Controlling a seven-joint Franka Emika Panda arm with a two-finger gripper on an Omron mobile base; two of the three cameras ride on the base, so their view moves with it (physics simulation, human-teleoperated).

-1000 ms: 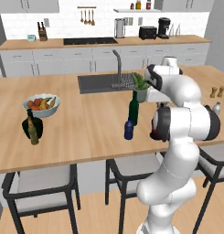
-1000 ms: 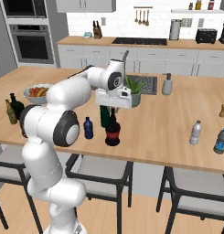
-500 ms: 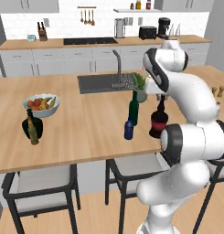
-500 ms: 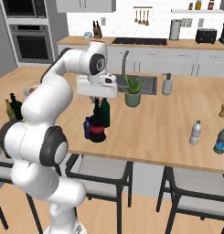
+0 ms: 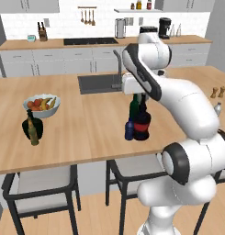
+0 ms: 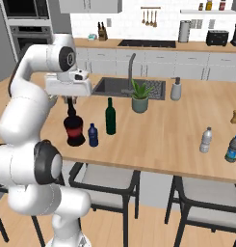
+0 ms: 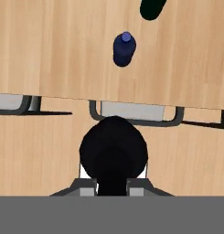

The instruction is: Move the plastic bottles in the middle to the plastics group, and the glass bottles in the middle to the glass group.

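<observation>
The end effector (image 6: 71, 100) is clamped on the thin neck of the black bottle (image 6: 74, 130), carried above the near edge of the counter (image 6: 167, 140), so the first move looks underway. The small blue bottle (image 6: 93, 135) and green wine bottle (image 6: 110, 116) stand in the middle, unsorted. The glass pair (image 5: 32, 128) and the water bottle (image 6: 205, 140) wait at opposite ends.
</observation>
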